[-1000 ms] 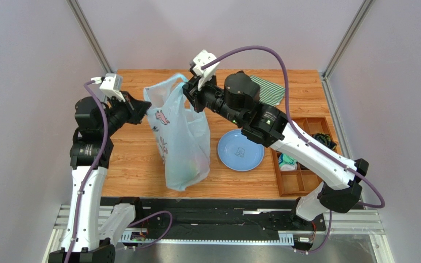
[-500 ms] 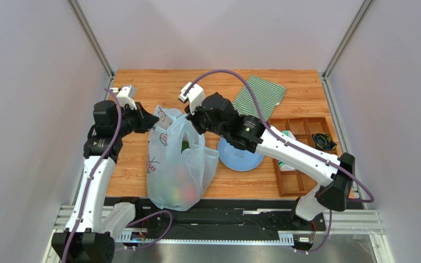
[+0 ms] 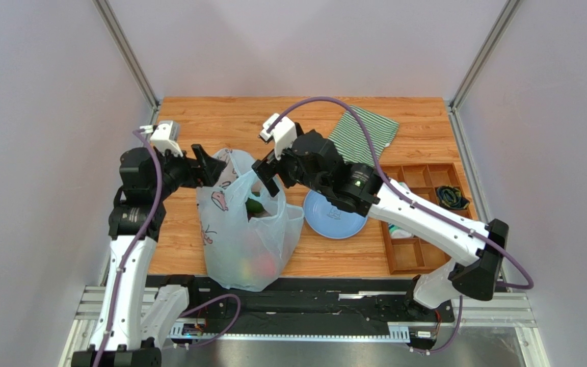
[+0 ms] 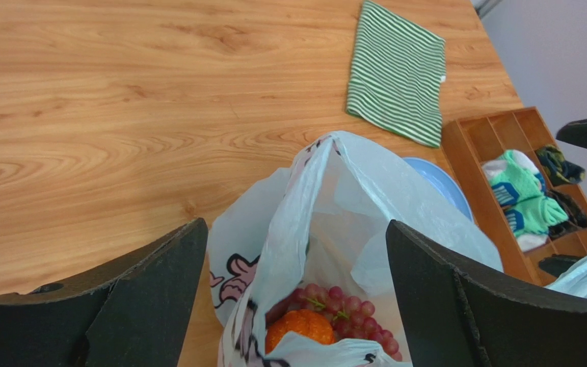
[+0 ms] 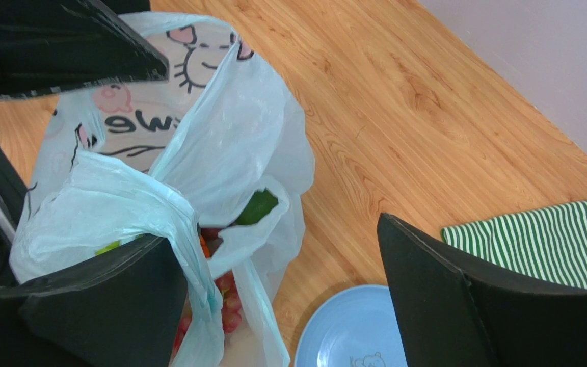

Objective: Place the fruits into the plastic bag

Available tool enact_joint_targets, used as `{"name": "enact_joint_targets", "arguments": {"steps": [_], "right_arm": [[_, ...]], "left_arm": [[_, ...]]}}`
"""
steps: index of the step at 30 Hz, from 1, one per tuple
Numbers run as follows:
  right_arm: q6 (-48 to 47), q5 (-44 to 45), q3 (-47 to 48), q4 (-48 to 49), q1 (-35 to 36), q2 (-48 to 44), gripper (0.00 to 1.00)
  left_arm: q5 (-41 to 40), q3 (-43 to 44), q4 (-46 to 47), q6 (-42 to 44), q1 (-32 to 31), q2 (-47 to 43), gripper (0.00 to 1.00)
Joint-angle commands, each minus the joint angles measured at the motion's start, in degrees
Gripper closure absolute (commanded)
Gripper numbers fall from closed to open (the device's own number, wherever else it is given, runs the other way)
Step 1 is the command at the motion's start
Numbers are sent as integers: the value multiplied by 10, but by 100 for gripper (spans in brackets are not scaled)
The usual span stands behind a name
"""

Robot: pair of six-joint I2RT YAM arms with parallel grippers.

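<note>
The plastic bag (image 3: pixel 237 238), stood on the wooden table (image 3: pixel 197 122) beside the blue plate (image 3: pixel 344 222) and filled with grapes (image 4: pixel 335 304), an orange fruit (image 4: pixel 300 327) and a green fruit (image 5: pixel 257 206), is flanked at its mouth by the left gripper (image 4: pixel 295 222) and the right gripper (image 5: pixel 272 229), both spread wide.

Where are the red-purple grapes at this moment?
In the left wrist view, the grapes lie inside the open plastic bag, touching the orange fruit at its upper right. The bag stands just left of the blue plate.

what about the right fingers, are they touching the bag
Touching: the right wrist view shows the bag draped over one of the right fingers.
</note>
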Motion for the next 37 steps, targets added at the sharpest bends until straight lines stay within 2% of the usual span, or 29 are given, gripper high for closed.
{"name": "enact_joint_targets", "arguments": {"steps": [1,7,12,15,17,22,28,37], "right_arm": [[13,-26,-25,14,-3,-78,7],[34,-98,-120,47,-18,-209,5],[71,-121,-188,55,-56,-307,4],[100,-39,-216,43,-101,-359,1],[130,6,-232,8,-162,-380,1],[168,68,-280,-29,-273,-414,1],[189,123,-348,-20,-305,-463,1],[202,120,-376,-11,-316,-467,1]], "left_arm": [[-97,15,-30,12,4,-60,5],[-244,5,-55,2,4,-146,4],[-299,3,-72,25,4,-188,4],[-287,-10,-70,57,4,-203,4],[-271,-17,-68,68,5,-221,3],[-226,-44,-55,65,5,-263,3],[-236,-58,-50,62,4,-290,2],[-237,-60,-56,66,4,-291,2]]}}
